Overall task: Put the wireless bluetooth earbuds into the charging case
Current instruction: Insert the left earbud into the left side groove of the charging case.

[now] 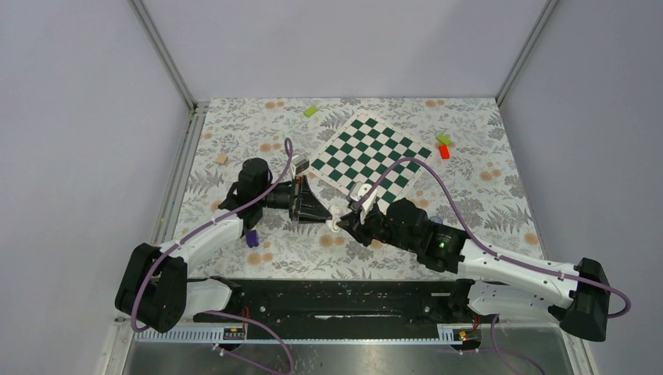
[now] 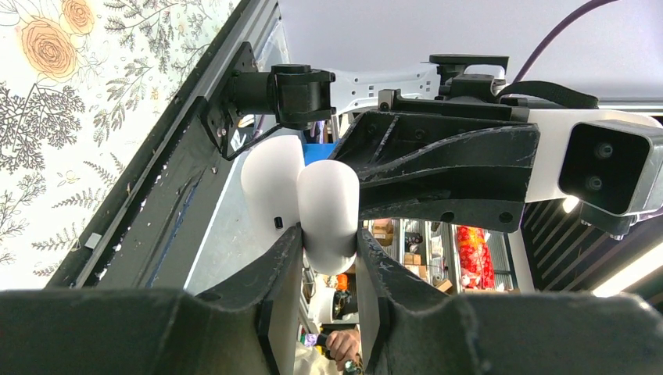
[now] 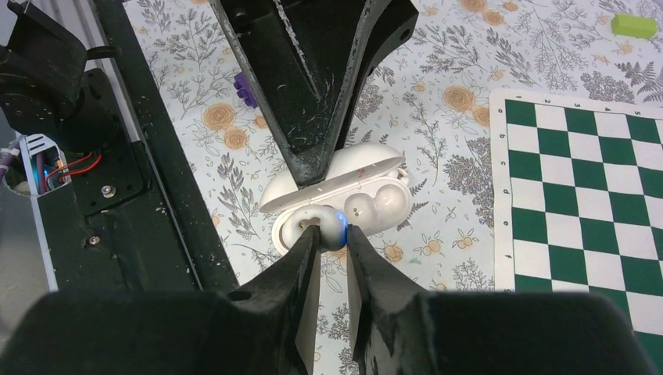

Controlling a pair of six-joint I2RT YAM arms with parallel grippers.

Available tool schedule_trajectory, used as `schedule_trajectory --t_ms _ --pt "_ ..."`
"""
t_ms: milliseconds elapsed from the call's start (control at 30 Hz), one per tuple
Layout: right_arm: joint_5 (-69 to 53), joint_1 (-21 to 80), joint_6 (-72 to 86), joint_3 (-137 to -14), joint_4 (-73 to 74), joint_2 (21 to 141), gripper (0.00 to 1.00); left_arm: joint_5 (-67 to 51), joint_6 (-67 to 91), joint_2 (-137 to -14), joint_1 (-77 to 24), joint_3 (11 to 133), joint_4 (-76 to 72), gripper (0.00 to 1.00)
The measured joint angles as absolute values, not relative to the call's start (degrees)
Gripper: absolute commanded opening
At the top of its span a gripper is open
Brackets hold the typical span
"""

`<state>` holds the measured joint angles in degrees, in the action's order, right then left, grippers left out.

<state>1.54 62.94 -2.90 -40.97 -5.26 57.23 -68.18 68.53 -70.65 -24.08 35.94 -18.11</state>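
Two sets of fingers meet mid-bench, both busy. The left fingers [image 2: 291,244] are clamped tight on the charging case [image 3: 367,160]. The case is flipped open and looks lifted clear of the bench [image 1: 234,125], with its wells facing the right arm. The right fingers [image 3: 313,238] are pinched almost closed on the lit earbud [image 3: 328,225], the one with the little blue glow. That bud sits right at the case's 9 o'clock well in the right wrist view, but you can't tell if it's pushed all the way in. The other well is empty, at about 2 o'clock from the lit earbud, with nothing touching it.

From the top camera, the case hangs just off the near corner of the chessboard mat [image 1: 367,152], at roughly 8 o'clock from that corner. The bench has a floral cover with grey ferns and orange blooms.

A few small bits are scattered around:
- a green block [image 1: 311,111] at 12 o'clock near the far edge
- a green-and-red pair [image 1: 443,146] at 2 o'clock beside the mat
- a tan block [image 1: 222,158] at 10 o'clock
- a purple block [image 1: 252,238] at 9 o'clock under the left arm

A black rail [image 1: 336,301] runs along the near edge where the arm bases bolt on. The walls are plain pale grey, with metal frame posts in the far corners.
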Motion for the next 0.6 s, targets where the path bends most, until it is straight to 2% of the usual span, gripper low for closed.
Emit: schedule_trajectory --t_ms 600 --pt "2.00 63.51 -3.42 -42.96 -0.47 56.01 0.17 -68.49 69.23 -70.72 -24.80 35.94 -20.25 0.00"
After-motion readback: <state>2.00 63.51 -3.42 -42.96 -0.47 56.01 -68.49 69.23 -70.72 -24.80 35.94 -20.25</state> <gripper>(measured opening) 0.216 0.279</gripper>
